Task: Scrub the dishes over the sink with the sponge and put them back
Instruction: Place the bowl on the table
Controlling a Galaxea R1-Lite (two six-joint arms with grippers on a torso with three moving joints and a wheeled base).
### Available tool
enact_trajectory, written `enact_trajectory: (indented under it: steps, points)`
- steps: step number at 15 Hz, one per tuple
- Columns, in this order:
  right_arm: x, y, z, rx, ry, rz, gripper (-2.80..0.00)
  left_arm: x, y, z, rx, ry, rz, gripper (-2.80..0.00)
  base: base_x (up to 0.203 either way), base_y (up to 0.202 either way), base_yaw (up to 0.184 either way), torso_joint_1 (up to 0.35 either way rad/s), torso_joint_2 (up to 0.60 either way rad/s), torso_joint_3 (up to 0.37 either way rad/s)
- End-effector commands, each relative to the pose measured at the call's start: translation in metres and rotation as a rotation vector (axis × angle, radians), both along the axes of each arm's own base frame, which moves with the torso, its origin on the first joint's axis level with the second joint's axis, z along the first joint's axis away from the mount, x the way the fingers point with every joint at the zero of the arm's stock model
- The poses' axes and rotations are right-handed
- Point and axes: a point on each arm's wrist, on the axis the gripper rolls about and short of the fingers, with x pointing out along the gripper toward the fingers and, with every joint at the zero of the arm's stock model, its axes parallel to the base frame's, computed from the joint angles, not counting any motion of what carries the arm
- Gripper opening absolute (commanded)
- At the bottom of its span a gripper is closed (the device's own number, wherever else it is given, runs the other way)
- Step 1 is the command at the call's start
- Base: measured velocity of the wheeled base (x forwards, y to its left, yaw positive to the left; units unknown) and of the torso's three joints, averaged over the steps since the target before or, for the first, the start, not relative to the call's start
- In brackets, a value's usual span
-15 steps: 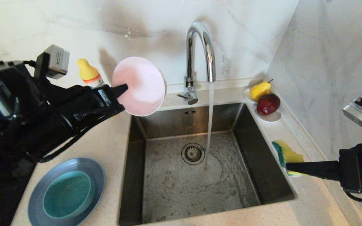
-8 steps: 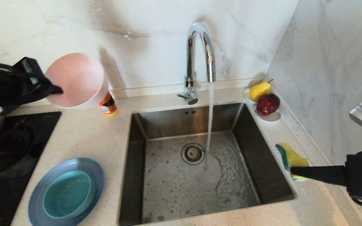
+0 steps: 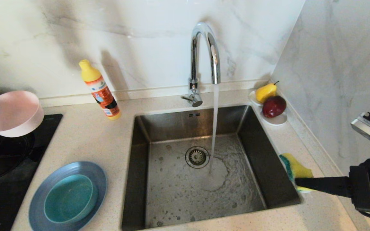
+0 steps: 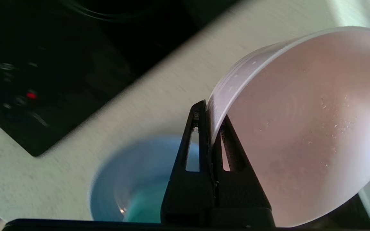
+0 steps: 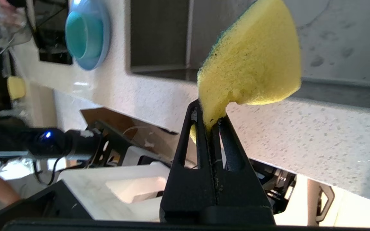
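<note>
The sink (image 3: 172, 128) is brushed steel, dull and wet-streaked, with a bright mirror-chrome tap (image 3: 204, 54) behind it. The table (image 3: 101, 138) around it looks like pale speckled stone, smooth, and the walls are glossy veined marble. On the right, the sponge (image 5: 252, 64) is porous yellow foam. The pink bowl (image 4: 300, 122) on the far left looks like matt, smooth plastic, beaded with droplets.

pink bowl (image 3: 16, 112) tilted aloft at far left, teal bowl (image 3: 67, 199) nested in grey-blue plate (image 3: 37, 195), yellow-green sponge (image 3: 295, 168) at sink (image 3: 275, 166) edge.
</note>
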Motion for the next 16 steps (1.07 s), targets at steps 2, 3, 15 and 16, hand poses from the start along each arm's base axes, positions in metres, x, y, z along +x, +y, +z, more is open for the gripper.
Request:
enact_trajectory:
  steps: [2,3,15,16]
  points:
    - [0.0,0.0,-0.002,0.004,0.011,0.01,-2.8,0.031,0.055,-0.052,-0.097,0.116,0.131,-2.8,0.0,0.0,0.0,0.0,0.0,0.0]
    - [-0.001,0.0,-0.002,0.004,0.011,0.01,-2.8,0.037,0.068,-0.063,-0.111,0.123,0.163,-2.8,0.0,0.0,0.0,0.0,0.0,0.0]
    - [-0.001,0.001,-0.008,0.032,0.0,0.041,-2.8,0.067,0.139,-0.121,-0.169,0.135,0.279,-2.8,0.0,0.0,0.0,0.0,0.0,0.0]
    - [0.0,0.001,-0.008,0.035,-0.003,0.043,-2.8,0.067,0.139,-0.119,-0.176,0.128,0.269,-2.8,0.0,0.0,0.0,0.0,0.0,0.0]
